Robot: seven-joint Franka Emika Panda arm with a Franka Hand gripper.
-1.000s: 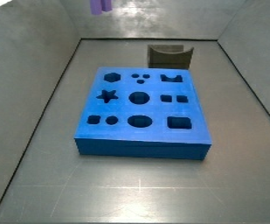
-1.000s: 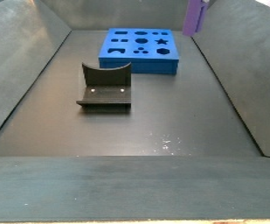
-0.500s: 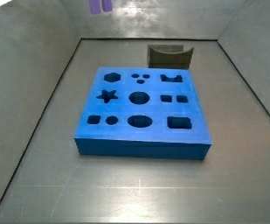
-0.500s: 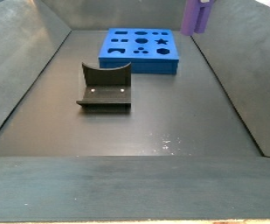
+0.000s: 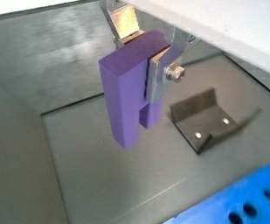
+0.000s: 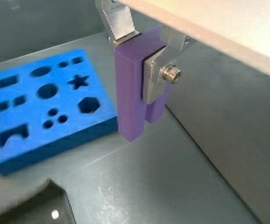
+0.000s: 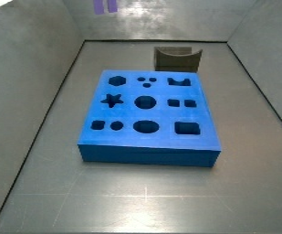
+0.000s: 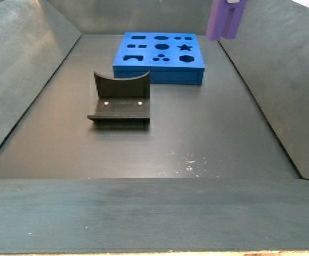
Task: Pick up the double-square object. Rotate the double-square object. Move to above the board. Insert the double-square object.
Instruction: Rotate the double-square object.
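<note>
Block: the double-square object [image 5: 128,92], purple, hangs upright, high above the floor, well off the board [image 6: 44,101].
Hand: the hand [image 5: 143,61] is clamped on the block's upper part.
Handling: likely light, stiff, matte; grip looks secure.
Holder: dark fixture [image 5: 210,122] on the floor, apart.

The gripper [image 5: 147,66] clamps the double-square object [image 5: 130,89], which hangs upright well above the fixture [image 5: 210,122]. A corner of the board [image 5: 249,203] shows beyond the fixture.
</note>
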